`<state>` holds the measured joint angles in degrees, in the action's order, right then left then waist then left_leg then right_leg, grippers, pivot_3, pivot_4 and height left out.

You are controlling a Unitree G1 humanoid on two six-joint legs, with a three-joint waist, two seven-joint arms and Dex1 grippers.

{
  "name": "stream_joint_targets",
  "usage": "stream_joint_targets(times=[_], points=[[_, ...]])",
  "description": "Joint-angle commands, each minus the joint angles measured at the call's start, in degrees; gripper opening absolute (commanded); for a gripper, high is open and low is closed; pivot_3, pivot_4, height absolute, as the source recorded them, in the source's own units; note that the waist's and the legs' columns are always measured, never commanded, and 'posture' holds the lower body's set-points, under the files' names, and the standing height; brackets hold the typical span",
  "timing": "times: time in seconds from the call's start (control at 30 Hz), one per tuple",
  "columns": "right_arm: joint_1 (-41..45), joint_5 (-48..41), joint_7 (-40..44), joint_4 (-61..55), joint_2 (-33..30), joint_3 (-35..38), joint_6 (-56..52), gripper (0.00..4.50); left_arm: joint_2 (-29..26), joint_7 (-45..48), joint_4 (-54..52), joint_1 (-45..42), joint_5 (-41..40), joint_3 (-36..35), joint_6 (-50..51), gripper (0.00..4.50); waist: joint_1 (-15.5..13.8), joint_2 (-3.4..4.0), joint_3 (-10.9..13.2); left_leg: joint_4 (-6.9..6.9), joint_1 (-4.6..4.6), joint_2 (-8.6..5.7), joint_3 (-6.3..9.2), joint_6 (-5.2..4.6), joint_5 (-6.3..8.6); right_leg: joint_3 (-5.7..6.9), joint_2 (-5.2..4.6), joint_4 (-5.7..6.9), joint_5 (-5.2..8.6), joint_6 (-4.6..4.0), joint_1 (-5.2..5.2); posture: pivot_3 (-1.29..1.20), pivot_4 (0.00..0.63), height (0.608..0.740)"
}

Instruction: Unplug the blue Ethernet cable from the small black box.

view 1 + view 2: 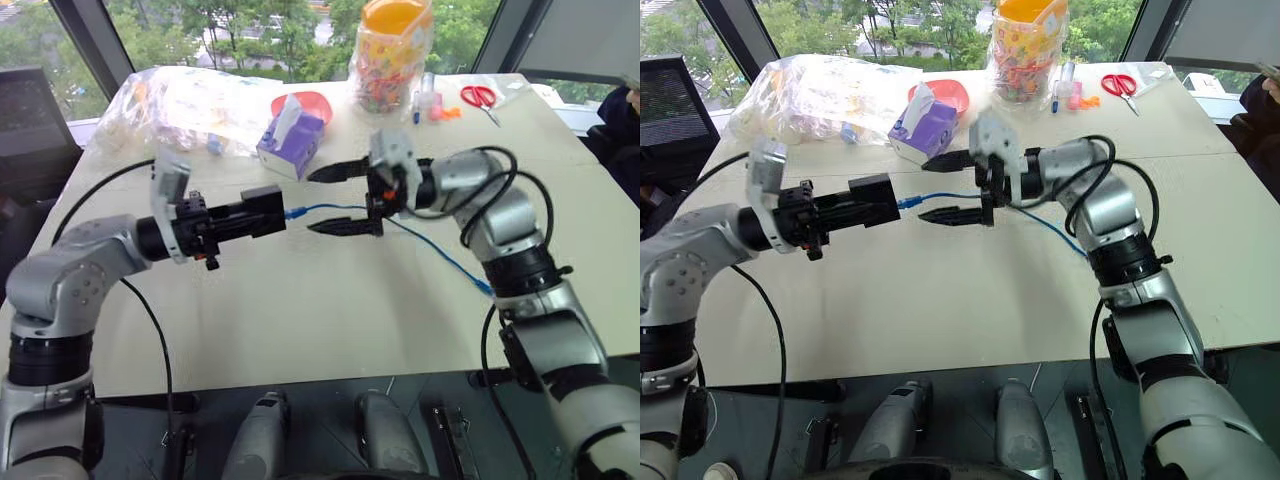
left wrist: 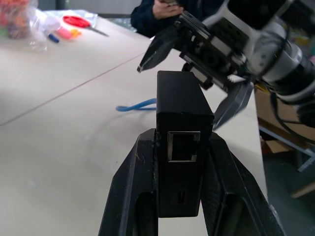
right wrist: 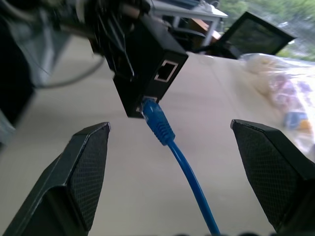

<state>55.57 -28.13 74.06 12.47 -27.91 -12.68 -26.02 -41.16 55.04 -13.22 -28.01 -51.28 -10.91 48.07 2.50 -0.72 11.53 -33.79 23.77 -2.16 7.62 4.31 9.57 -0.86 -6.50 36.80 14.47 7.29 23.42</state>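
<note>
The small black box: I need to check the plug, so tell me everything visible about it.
The small matte-black rectangular box, plastic-looking, is held above the table, clamped between the left gripper's two black fingers. Two sockets show on its end face: one empty, the other with the blue Ethernet cable's plug still at it; whether fully seated cannot be told. The cable trails away between the open fingers of the right gripper, which touch neither box nor cable.

My work lies on a pale beige surface point(image 1: 300, 320), lit by daylight. Beyond its far edge stand big windows point(image 1: 250, 30) with dark slanted frames, green trees outside. A dark monitor point(image 1: 30, 110) sits off the surface's far left corner, and grey floor point(image 1: 330, 400) shows below its near edge.
</note>
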Motion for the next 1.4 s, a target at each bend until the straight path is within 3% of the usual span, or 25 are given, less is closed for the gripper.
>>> stream_joint_targets(times=[0.03, 0.17, 0.27, 0.33, 1.03, 1.13, 1.23, 1.4], points=[[1.52, -4.48, 1.88, -0.48, 0.59, 1.9, -8.76, 4.09, -1.05, 0.84, -0.53, -0.9, -2.37, -2.2, 0.67, 0.51, 0.04, 0.0, 0.0, 0.05, 0.0, 0.0, 0.0, 0.0, 0.0, 0.0, 0.0, -0.08, 0.0, 0.0, 0.0, 0.0, 0.15, 0.726], [2.41, -6.53, 2.49, 0.88, 1.91, 2.94, -13.91, 4.09, -1.9, 0.82, -1.14, -0.91, -4.12, -2.97, 1.92, 0.51, 0.05, 0.0, 0.0, 0.12, 0.44, 0.0, -0.02, -0.01, 0.0, 0.01, 0.0, -0.19, -0.03, 0.04, 0.36, 0.0, 0.15, 0.726], [2.77, -6.03, 2.82, 1.44, 2.75, 2.94, -14.9, 3.23, -2.54, 0.99, -1.48, -0.63, -4.69, -3.23, 2.34, 0.51, 0.02, 0.0, 0.0, 0.11, 0.72, -0.01, -0.04, -0.01, -0.01, 0.01, 0.0, -0.17, -0.17, 0.27, 0.66, 0.0, 0.15, 0.726], [3.06, -5.37, 3.22, 1.86, 3.01, 2.46, -15.35, 2.3, -2.78, 0.95, -1.61, -0.63, -5.16, -3.43, 2.7, 0.51, 0.02, 0.0, 0.0, 0.12, 0.72, -0.01, -0.06, -0.01, -0.01, 0.01, 0.0, -0.17, -0.17, 0.28, 0.67, 0.0, 0.15, 0.726], [3.59, -2.57, 4.87, 2.02, 5.63, 0.99, -15.39, 2.3, -2.82, 0.2, -2.47, -0.38, -6.45, -2.6, 2.56, 0.51, 0.06, 0.0, 0.0, 0.07, 0.71, -0.01, -0.09, -0.01, -0.01, 0.0, 0.01, -0.14, -0.18, 0.28, 0.66, 0.0, 0.15, 0.726], [3.67, -2.54, 4.98, 1.94, 5.73, 1.09, -15.64, 1.48, -3.03, 0.59, -2.92, 0.2, -6.09, -2.27, 2.38, 0.51, 0.05, 0.0, 0.0, 0.07, 0.71, -0.01, -0.09, -0.01, -0.01, 0.0, 0.01, -0.14, -0.18, 0.28, 0.66, 0.0, 0.15, 0.726], [3.76, -2.71, 5.25, 1.79, 5.76, 1.22, -16.09, 0.07, -3.31, 1.11, -3.47, 0.86, -5.51, -1.81, 2.09, 0.51, 0.06, 0.0, 0.0, 0.07, 0.71, -0.01, -0.09, -0.01, -0.01, 0.0, 0.01, -0.14, -0.18, 0.28, 0.66, 0.0, 0.15, 0.726], [3.75, -2.77, 5.77, 1.42, 5.66, 1.22, -16.83, 0.07, -3.69, 1.79, -3.82, 1.5, -4.83, -1.38, 1.64, 0.51, 0.06, 0.0, 0.0, 0.06, 0.71, -0.01, -0.09, -0.01, -0.01, 0.0, 0.01, -0.12, -0.18, 0.28, 0.67, 0.0, 0.15, 0.726]])
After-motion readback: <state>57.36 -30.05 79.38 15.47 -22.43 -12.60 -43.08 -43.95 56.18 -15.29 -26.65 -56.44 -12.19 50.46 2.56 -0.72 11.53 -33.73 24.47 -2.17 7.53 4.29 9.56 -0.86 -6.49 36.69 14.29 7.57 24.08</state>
